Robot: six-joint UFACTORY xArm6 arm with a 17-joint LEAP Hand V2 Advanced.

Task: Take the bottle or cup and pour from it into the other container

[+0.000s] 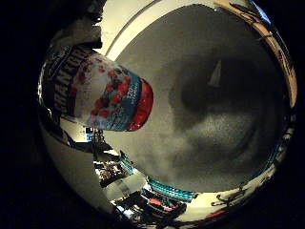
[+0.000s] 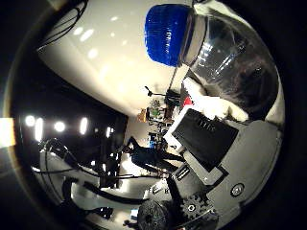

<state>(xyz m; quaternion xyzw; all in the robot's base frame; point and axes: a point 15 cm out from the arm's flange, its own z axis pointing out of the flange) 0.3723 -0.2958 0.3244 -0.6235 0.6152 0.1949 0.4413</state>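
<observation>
Clear bottle (image 2: pixel 230 62) with blue cap (image 2: pixel 168 33) grasped in hand (image 2: pixel 225 153), grey tabletop (image 1: pixel 214 119) beyond, room clutter behind.

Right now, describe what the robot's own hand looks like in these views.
In the thumb side view, the hand shows white and grey blocky housings, a flat black rectangular panel, a round screw fitting, and dark toothed gears at the view's edge. The other view shows no clear part of it.

Clear bottle with blue cap (image 2: pixel 218 52) close against the palm, filling that side, its printed lower end with red juice tilted near the palm over the grey surface (image 1: pixel 224 119), rest of that surface open, room beyond well apart
</observation>
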